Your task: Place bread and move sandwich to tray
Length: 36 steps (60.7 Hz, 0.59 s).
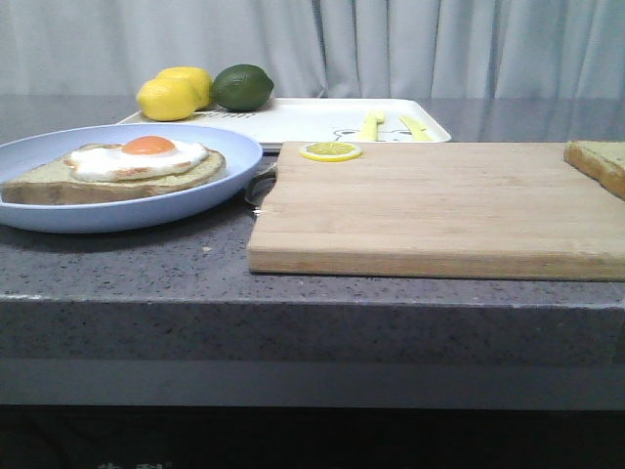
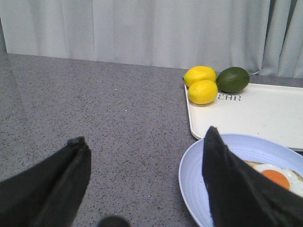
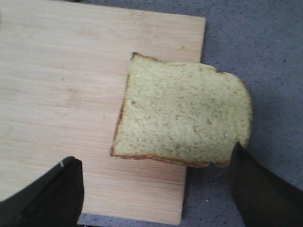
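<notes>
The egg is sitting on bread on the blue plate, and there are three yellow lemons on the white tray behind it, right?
Not quite. The front view shows two yellow lemons and one green avocado on the white tray. The egg does sit on bread on the blue plate.

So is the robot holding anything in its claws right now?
No, nothing. The left claw is open over the table beside the plate, and the right claw is open above the bread, not touching it.
</notes>
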Available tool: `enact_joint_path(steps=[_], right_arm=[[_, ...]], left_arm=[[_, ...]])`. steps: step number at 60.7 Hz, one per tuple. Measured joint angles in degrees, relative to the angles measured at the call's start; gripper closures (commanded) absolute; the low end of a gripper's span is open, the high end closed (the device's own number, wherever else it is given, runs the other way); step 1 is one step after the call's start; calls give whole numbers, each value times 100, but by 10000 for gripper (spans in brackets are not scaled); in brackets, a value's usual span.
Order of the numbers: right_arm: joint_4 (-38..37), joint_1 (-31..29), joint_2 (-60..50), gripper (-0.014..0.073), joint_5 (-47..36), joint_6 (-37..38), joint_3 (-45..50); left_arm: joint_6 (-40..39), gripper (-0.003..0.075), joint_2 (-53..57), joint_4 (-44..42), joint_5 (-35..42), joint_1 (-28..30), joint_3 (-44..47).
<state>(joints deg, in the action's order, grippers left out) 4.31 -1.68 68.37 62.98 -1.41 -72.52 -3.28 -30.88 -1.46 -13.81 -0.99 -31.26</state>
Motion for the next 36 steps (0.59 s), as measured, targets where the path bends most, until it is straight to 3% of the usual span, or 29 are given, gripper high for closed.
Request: enact_joint_path(steps=[18, 36], right_arm=[[-67, -1394, 708, -33, 67, 43, -440], [138, -1604, 1677, -33, 312, -298, -708]], left_arm=[[0, 246, 0, 0, -14, 0, 0], [0, 246, 0, 0, -14, 0, 0]])
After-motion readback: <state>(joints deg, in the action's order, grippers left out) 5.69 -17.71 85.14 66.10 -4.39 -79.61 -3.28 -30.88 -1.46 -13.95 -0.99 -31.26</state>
